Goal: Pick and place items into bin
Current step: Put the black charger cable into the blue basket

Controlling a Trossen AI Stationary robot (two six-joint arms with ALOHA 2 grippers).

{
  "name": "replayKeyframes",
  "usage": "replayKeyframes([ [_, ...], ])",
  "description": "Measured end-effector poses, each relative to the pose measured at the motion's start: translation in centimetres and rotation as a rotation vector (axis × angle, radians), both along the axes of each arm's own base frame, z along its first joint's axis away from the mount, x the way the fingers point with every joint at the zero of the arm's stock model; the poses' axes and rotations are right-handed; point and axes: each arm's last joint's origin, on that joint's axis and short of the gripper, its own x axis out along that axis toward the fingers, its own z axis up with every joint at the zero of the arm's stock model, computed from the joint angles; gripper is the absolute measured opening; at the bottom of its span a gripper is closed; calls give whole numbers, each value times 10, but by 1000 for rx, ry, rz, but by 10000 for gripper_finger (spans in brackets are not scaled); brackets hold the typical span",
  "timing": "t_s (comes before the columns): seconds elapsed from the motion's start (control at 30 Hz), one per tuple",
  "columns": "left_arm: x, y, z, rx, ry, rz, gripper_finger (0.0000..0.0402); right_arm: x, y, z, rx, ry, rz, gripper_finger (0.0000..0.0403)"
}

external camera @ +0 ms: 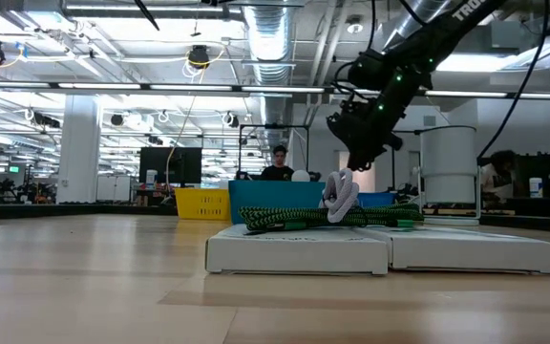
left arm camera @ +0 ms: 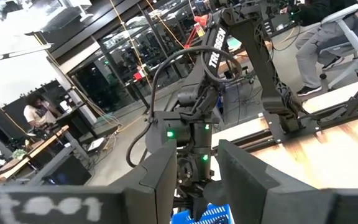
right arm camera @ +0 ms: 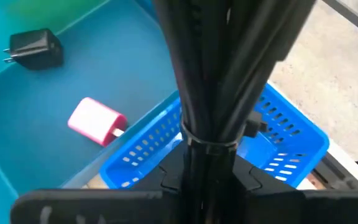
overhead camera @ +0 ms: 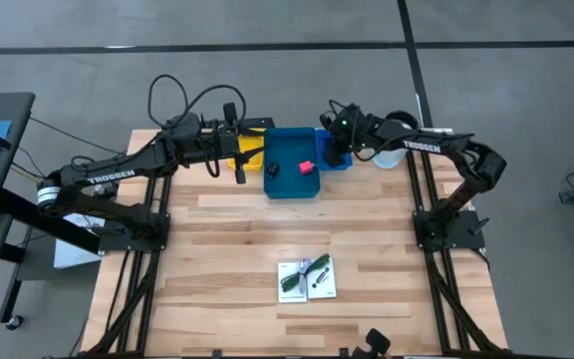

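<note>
The blue bin stands at the table's far middle. In it lie a pink block and a black plug-like piece. Near the front edge, white flat cards lie on the table with a green stringy piece resting on top. My right gripper hangs tilted down over the small blue basket at the bin's right. A dark bundle of cords with a tie fills the middle of its wrist view and hides its front. My left gripper hovers level beside the bin's left wall, open, nothing between its fingers.
A yellow bin stands left of the blue bin, under my left arm. A small blue perforated basket stands at the bin's right. A pale container sits at the far right. People show in the room beyond. Bare wood lies between the bin and the cards.
</note>
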Motion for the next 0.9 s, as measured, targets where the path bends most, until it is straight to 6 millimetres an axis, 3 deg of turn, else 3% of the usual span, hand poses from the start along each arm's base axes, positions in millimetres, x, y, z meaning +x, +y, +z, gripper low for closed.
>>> replayKeyframes([
  [0.9, 0, -1, -1, -20, 3, -5, 111, -2, 6, -3, 28, 54, 18, 52],
])
